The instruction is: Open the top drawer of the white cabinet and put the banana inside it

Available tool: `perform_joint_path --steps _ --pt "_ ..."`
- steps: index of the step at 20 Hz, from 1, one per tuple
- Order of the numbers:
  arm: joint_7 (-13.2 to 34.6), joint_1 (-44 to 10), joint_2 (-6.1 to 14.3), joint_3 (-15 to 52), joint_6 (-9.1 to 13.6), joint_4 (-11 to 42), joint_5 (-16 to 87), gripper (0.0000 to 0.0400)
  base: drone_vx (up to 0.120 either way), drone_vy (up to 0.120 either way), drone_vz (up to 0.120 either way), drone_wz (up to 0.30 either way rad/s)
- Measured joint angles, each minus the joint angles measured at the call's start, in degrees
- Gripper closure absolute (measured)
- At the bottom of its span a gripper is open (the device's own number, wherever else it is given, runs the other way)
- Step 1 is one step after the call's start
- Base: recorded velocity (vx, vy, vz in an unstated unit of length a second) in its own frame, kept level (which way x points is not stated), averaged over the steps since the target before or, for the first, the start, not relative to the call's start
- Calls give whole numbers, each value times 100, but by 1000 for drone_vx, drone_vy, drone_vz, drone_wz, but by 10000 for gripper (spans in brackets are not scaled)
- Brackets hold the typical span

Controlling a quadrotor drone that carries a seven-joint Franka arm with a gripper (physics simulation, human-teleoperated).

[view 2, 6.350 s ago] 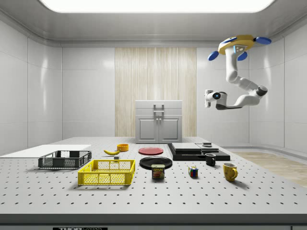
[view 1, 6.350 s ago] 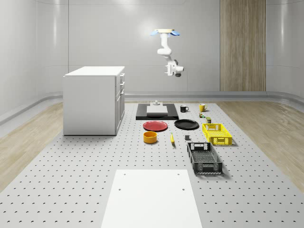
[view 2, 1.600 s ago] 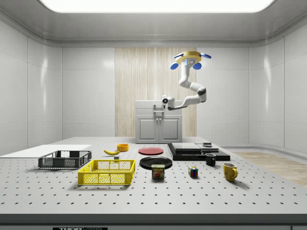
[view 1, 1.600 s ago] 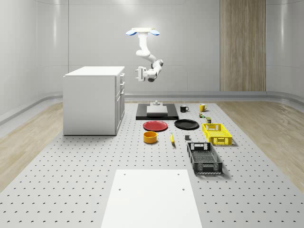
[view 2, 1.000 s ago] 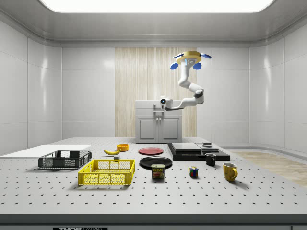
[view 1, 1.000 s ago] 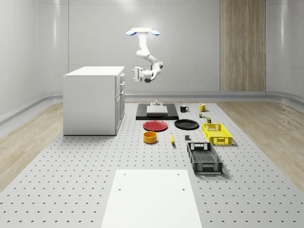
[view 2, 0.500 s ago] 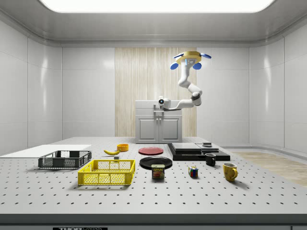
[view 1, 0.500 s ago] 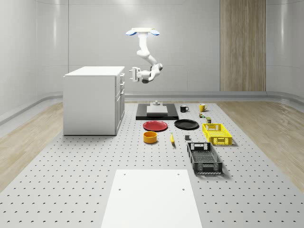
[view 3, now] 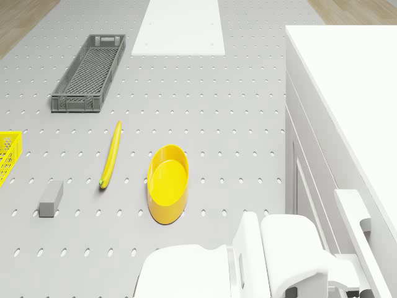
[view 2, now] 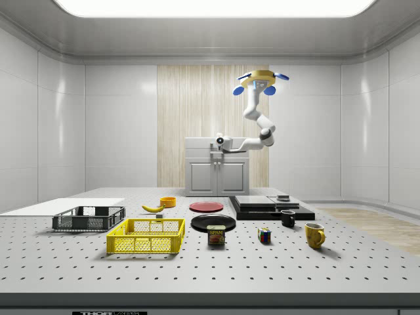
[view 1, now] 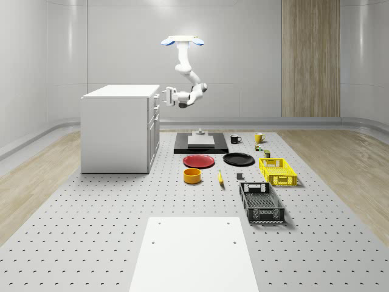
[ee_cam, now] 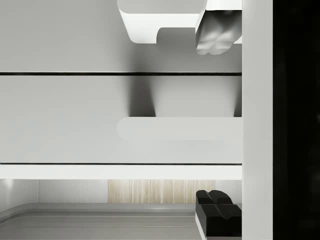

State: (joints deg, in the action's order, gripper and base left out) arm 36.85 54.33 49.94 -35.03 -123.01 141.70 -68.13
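The slender yellow banana (view 1: pixel 220 177) lies flat on the perforated grey metal table (view 1: pixel 91 207), well below the two-finger pincer (view 1: pixel 165 95) and well apart from it, out in front of the boxy white cabinet (view 1: pixel 115 128). Just beside the banana stands a round yellow bowl (view 1: pixel 192 176), the two apart; the drone view has them side by side, with a small grey block (view 3: pixel 51 198) a little farther off.

The cabinet's top drawer (ee_cam: pixel 60 120) is shut, its front flush with the front under it. In the wrist view its long white handle bar (ee_cam: pixel 165 131) runs straight across between the two fingers (ee_cam: pixel 215 37), one on each side of the bar with clear gaps to it. The pincer is spread wide and grips nothing. In the whole-scene view it sits level with the top drawer, right up at the cabinet's front.

The white arm (view 1: pixel 193 82) bends up and away from the pincer to the drone (view 1: pixel 182 41), which hovers high in the air, off the cabinet's front and above the table.

Farther from the pincer, on the table, lie a flat red plate (view 1: pixel 199 161), a flat black plate (view 1: pixel 238 159), and a black slab (view 1: pixel 200 143). Farther still are a yellow mesh crate (view 1: pixel 278 171), a dark grey mesh crate (view 1: pixel 261 202) and a plain white board (view 1: pixel 192 252).
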Motion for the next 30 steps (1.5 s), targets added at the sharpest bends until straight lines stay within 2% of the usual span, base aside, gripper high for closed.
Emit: perform_joint_path --steps 10,27,30 --pt "-231 77 -372 336 -192 -100 -530 0 0 0 0 0" --pt "-473 -223 -720 693 -52 -138 -1003 0 0 0 0 0" --pt "-489 -301 -757 747 -2 -143 -1051 143 0 0 0 0"
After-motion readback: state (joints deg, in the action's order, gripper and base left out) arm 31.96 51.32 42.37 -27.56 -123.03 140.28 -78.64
